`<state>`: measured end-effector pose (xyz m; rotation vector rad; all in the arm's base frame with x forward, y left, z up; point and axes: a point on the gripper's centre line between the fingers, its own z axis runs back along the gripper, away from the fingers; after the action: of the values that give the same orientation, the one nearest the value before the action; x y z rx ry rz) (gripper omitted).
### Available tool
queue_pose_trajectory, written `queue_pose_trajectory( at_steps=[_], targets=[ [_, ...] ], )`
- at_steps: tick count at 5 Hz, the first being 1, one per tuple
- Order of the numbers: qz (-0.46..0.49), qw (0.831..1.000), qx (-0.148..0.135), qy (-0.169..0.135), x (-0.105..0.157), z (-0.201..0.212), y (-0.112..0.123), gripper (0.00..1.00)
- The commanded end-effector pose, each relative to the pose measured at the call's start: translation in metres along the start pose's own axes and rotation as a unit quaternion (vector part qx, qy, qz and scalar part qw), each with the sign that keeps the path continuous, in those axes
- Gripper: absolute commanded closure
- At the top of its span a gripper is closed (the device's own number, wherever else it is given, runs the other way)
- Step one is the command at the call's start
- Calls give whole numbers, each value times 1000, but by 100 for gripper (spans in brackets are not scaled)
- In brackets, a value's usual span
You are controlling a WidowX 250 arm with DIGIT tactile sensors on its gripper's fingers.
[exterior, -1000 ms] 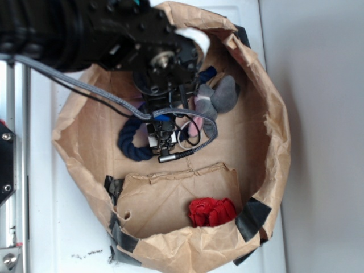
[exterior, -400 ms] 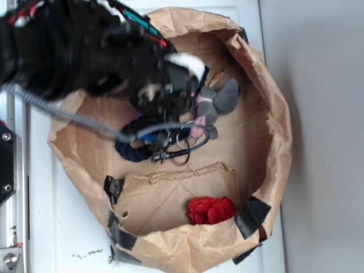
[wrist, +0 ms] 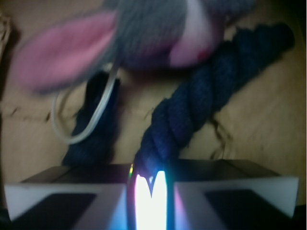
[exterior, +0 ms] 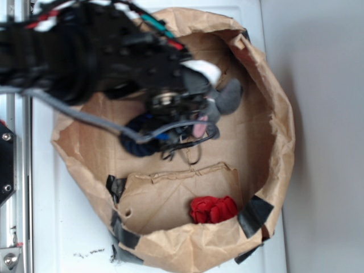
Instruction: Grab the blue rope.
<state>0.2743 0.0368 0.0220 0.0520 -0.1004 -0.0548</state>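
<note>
though the arm hides most of it, the gripper (wrist: 151, 189) pinches the blue rope (wrist: 192, 115).

Grey plush mouse (exterior: 226, 98), red knotted cloth (exterior: 212, 209) inside paper bag (exterior: 273, 96).

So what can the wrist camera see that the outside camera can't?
Only the wrist view shows the blue rope's twisted strands up close, one strand running right down between the jaws, plus a white cord loop beside the pink ear.

Only the exterior view shows the whole paper bag, the red cloth near its lower rim, and the black robot arm hiding much of the rope.

Both show the blue rope and the grey plush toy lying next to each other on brown paper.
</note>
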Motion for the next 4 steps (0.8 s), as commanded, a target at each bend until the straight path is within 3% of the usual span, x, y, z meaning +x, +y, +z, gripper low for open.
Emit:
queue_pose_trajectory(
  at_steps=[1,2,3,4],
  targets=[
    [28,997,-41,-66,7,25,11,100],
    [48,993,-57,-88,2,34,23,100],
    [55,993,-61,-87,3,35,27,100],
    [83,992,-60,-69,14,85,24,100]
  ],
)
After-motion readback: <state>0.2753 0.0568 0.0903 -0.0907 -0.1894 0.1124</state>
